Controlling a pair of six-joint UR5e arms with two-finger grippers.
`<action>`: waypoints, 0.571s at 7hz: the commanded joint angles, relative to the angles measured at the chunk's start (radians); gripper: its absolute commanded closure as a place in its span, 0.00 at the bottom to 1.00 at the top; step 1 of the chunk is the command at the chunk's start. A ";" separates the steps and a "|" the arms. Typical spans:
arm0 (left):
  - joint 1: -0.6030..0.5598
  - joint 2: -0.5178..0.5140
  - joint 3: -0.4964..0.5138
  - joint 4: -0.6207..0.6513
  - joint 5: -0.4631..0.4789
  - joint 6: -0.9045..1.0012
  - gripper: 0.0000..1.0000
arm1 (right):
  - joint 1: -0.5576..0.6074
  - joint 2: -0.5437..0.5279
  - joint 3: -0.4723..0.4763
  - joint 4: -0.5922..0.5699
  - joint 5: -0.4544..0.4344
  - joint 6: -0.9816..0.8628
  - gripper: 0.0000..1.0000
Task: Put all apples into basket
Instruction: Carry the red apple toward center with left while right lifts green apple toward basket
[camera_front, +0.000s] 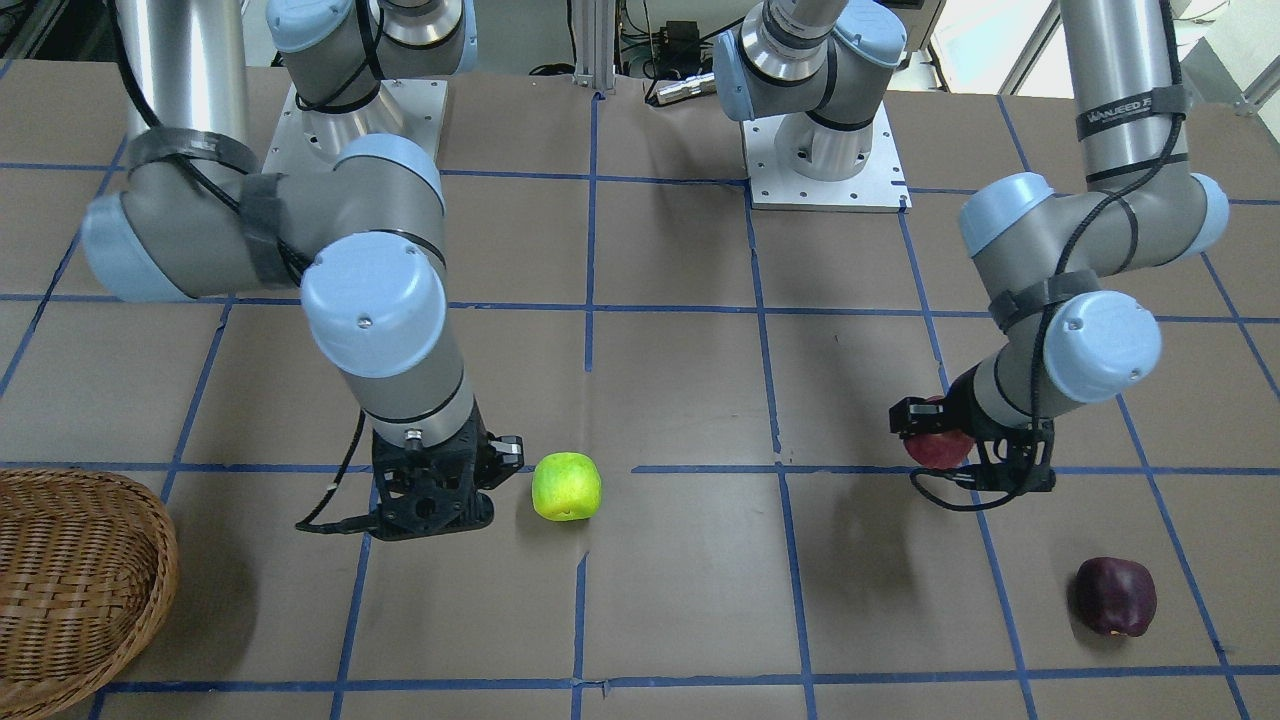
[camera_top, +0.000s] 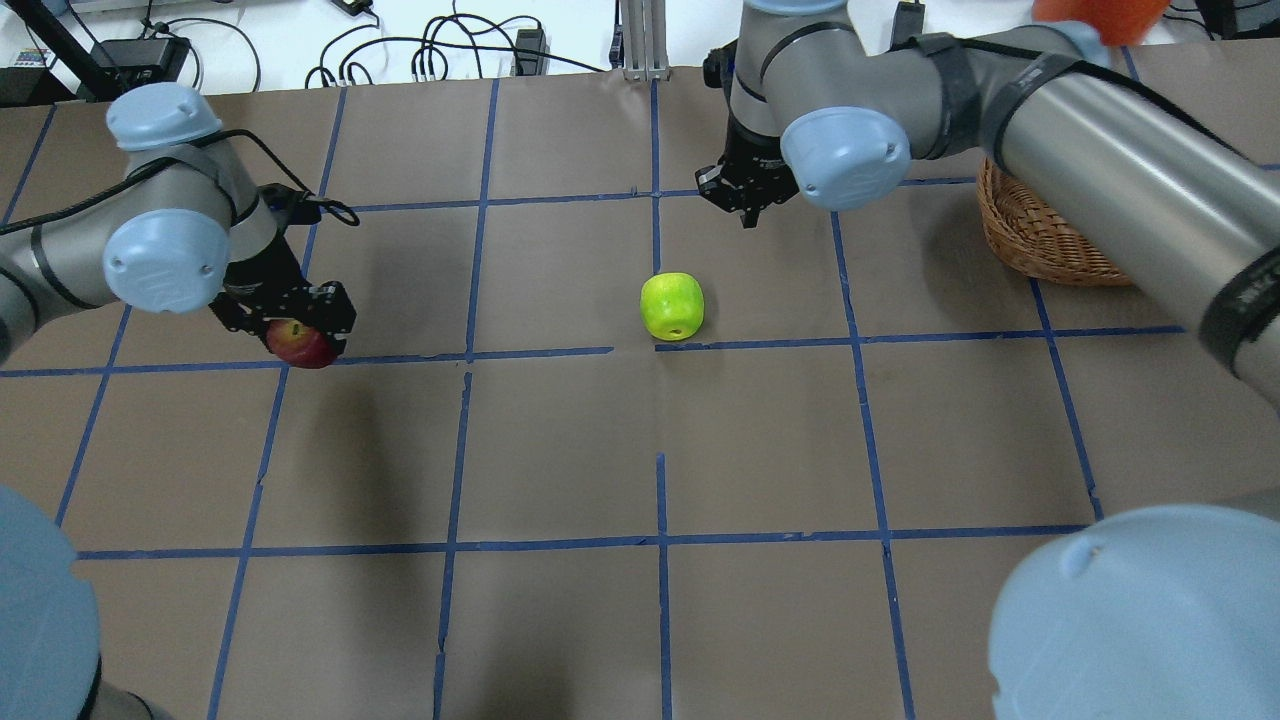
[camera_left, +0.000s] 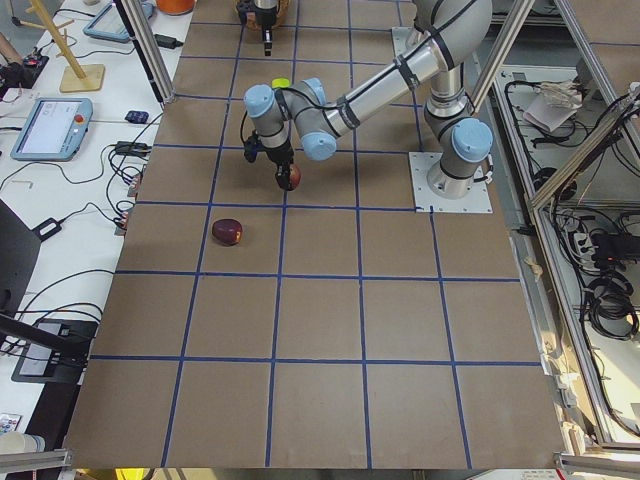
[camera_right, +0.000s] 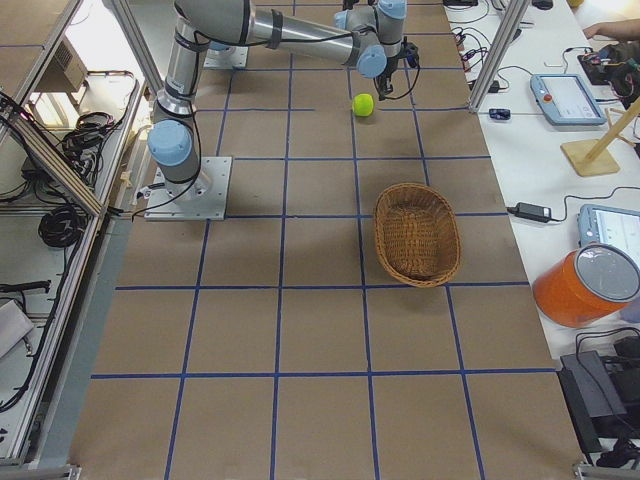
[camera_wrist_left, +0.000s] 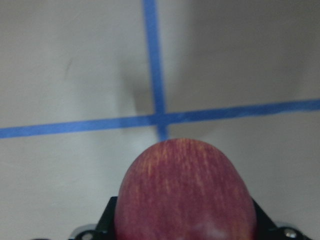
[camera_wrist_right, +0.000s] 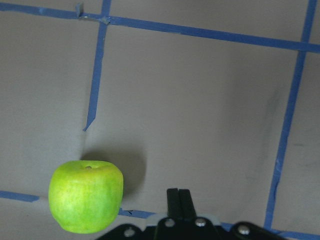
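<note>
My left gripper (camera_top: 300, 335) is shut on the red apple (camera_top: 298, 345) and holds it above the table; the apple fills the bottom of the left wrist view (camera_wrist_left: 185, 190) and also shows in the front view (camera_front: 938, 445). The lime green apple (camera_top: 672, 305) lies on the table near the middle. My right gripper (camera_top: 748, 205) hovers just beyond it, shut and empty, with its fingers (camera_wrist_right: 178, 200) pressed together beside the green apple (camera_wrist_right: 86, 202). The maroon apple (camera_front: 1115, 597) lies near the table's far edge on my left side. The wicker basket (camera_top: 1040, 240) stands at the far right and looks empty (camera_right: 417, 234).
The table is brown with a blue tape grid. The arm base plates (camera_front: 825, 165) stand at the robot's side. A side bench beyond the table holds an orange container (camera_right: 585, 285), tablets (camera_right: 565, 97) and cables.
</note>
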 joint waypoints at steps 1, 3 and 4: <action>-0.199 -0.020 0.019 0.031 -0.096 -0.378 0.64 | 0.010 -0.002 0.008 0.030 0.093 0.193 0.65; -0.265 -0.039 0.041 0.045 -0.098 -0.505 0.63 | 0.117 0.080 0.008 -0.048 0.125 0.196 0.01; -0.268 -0.042 0.040 0.046 -0.100 -0.511 0.63 | 0.131 0.090 0.010 -0.049 0.126 0.190 0.00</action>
